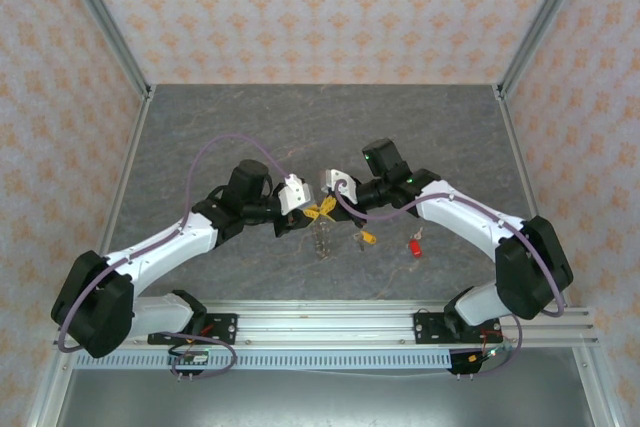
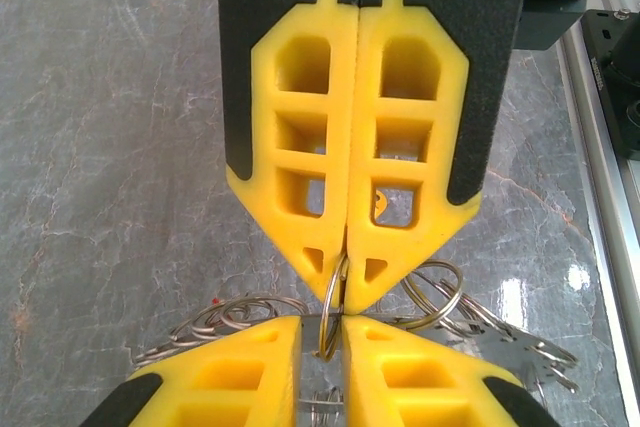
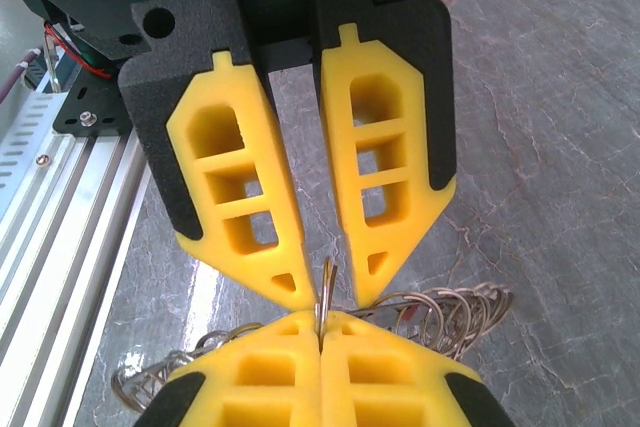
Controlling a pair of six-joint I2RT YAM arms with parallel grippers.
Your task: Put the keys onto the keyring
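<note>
My two grippers meet tip to tip above the middle of the table. The keyring is a silvery bunch of wire loops on a flat toothed strip, and it hangs beneath them. My right gripper is shut on one thin upright loop of it. That loop passes through the narrow gap of my left gripper. Two of the keys lie on the table to the right, apart from both grippers: one with a yellow head and one with a red head.
The aluminium rail carrying the arm bases runs along the near edge. Patterned walls and slanting metal posts close in the grey marble table. Bare table lies behind and to both sides of the grippers.
</note>
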